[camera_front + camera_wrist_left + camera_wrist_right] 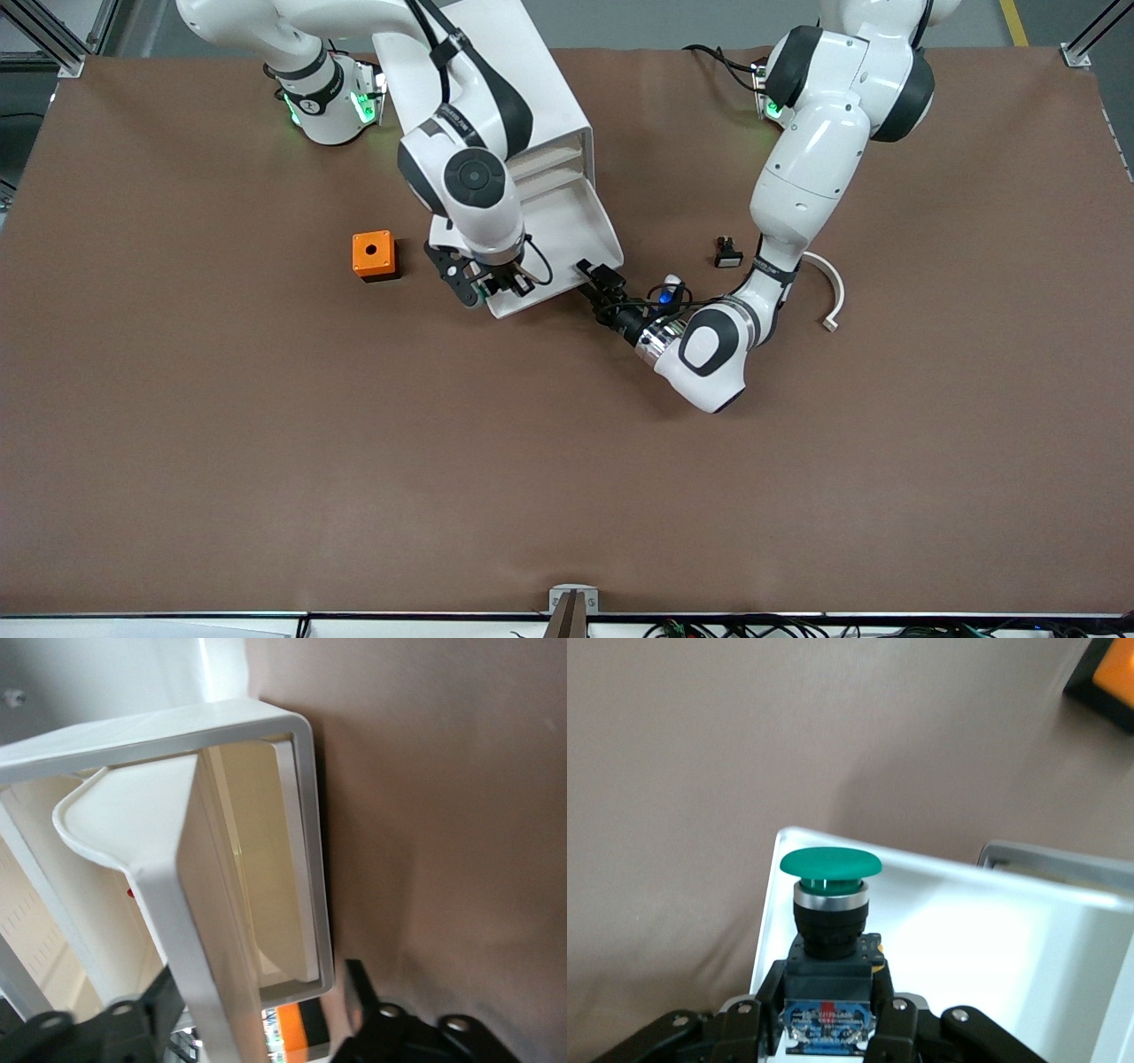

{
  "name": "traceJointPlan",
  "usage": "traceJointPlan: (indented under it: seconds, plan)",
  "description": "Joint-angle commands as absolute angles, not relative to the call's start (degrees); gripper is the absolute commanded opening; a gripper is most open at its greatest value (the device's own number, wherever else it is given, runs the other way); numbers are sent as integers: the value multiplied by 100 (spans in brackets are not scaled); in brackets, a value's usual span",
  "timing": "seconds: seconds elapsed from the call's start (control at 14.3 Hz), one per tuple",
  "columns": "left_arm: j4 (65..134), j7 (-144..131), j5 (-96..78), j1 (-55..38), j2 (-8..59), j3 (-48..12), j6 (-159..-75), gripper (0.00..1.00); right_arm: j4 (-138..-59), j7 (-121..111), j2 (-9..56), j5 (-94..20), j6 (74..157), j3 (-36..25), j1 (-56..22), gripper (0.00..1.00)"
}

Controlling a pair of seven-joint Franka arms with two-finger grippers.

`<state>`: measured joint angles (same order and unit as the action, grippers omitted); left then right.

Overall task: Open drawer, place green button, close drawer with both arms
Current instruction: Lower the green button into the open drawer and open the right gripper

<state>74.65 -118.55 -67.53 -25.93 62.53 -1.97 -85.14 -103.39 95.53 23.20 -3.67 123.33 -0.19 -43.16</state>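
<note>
Right gripper (827, 1020) is clamped on the small push button with round green cap and black boxy body (830, 904). The button is held by the flat sides of its body, cap outward, over a front corner of the pulled-out white plastic drawer tray (580, 217).

- Left gripper (592, 273) is noted at the tray's other front corner. Its fingers (142, 1014) are spread wide, with the tray's front wall between them.
- Handling, as judged: the button is expected to be light and rigid. The domed cap looks smooth and likely to slip, so the boxy body is the better place to hold, as it is held now. If dropped onto hard plastic, it may bounce or roll on the round cap, so a low release is advised.
- The white cabinet (540, 97) is expected to be light and to shift when the tray is pushed.
- Elsewhere on the brown worktop (266, 461): an orange box with a hole (373, 254) toward the right arm's end, and a black-and-white switch part (727, 254) and a white curved strip (833, 292) toward the left arm's end.

Hard to make out:
- In the front view the button is hidden under the right wrist.
- Left fingertips show only near the bottom of the left wrist view, so contact with the tray cannot be told.
- Part of the tray floor is covered by the right arm.
</note>
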Motion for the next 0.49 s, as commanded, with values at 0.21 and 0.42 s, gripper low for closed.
traceJointPlan:
  seconds: [0.21,0.42]
  plan:
    - [7128,-10742,-6891,-2356,6179,-220,-8499,99,-10397,10379,2373,-422,12770,-70,-4912,0]
    - [7023,-9970,-6847,-2163,6144,-202,-8490,99,-10397,10914,2566,-422,13059,-79,-5193,0]
